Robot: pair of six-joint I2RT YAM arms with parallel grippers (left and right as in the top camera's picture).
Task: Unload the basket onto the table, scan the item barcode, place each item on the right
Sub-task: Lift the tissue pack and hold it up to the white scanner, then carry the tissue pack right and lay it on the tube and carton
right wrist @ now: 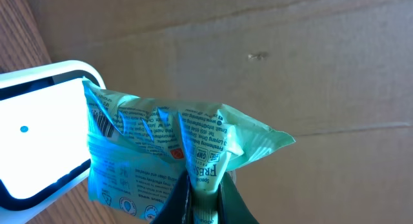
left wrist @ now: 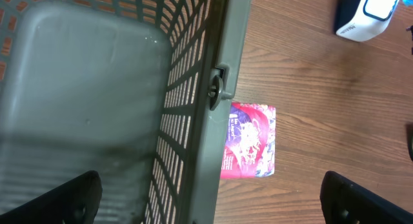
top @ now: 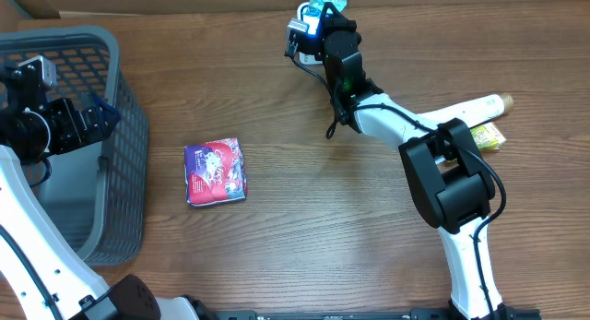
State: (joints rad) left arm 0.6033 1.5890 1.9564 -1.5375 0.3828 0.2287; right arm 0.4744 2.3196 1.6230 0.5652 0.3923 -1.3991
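Right gripper (right wrist: 197,201) at top centre of overhead frame, fingers pinched shut on crimped edge of green packet (right wrist: 161,146). Packet hangs in front of white scanner (right wrist: 32,140), barcode corner overlapping scanner face; contact unclear. Left gripper (left wrist: 210,198) at left edge of overhead frame, fingers spread wide, holding nothing, above right wall of grey basket (left wrist: 219,56). Red packet (top: 216,171) flat on table (top: 304,237), just right of basket. Yellow pack (top: 489,136) partly under right arm, right side of frame.
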